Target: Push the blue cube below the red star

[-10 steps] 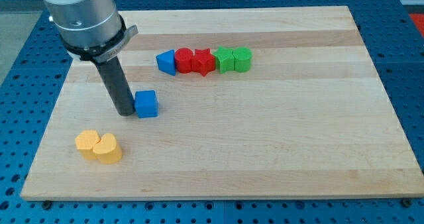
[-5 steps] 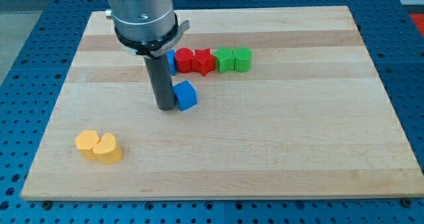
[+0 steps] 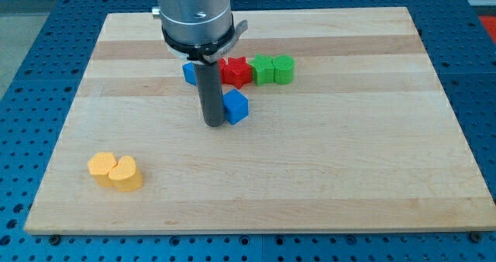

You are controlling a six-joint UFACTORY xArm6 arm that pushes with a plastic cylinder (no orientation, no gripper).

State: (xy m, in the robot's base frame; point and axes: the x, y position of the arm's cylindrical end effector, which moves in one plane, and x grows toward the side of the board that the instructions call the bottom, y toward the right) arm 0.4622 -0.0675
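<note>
My tip [image 3: 214, 125], the lower end of the straight dark rod, rests on the pale wooden board [image 3: 325, 169] with no jaws to open or close; it simply presses against the left face of the small blue cube [image 3: 235, 106], which sits touching it on the view's right. That blue cube lies just toward the view's bottom from the red star-shaped block [image 3: 239, 71], slightly left of directly under it and a little apart from it. Above my tip, toward the view's top, runs a row of blocks: a blue block [image 3: 188, 72] of unclear shape, partly hidden behind the rod at the view's left end, a red block [image 3: 222, 66] mostly hidden by the rod and touching the red star, then a green block [image 3: 264, 69] and a rounded green block [image 3: 284, 69] pressed together to the star's right. Well away from my tip, toward the view's bottom left, two yellow blocks sit touching: a yellow block [image 3: 100, 166] and a yellow heart-shaped block [image 3: 125, 174].
</note>
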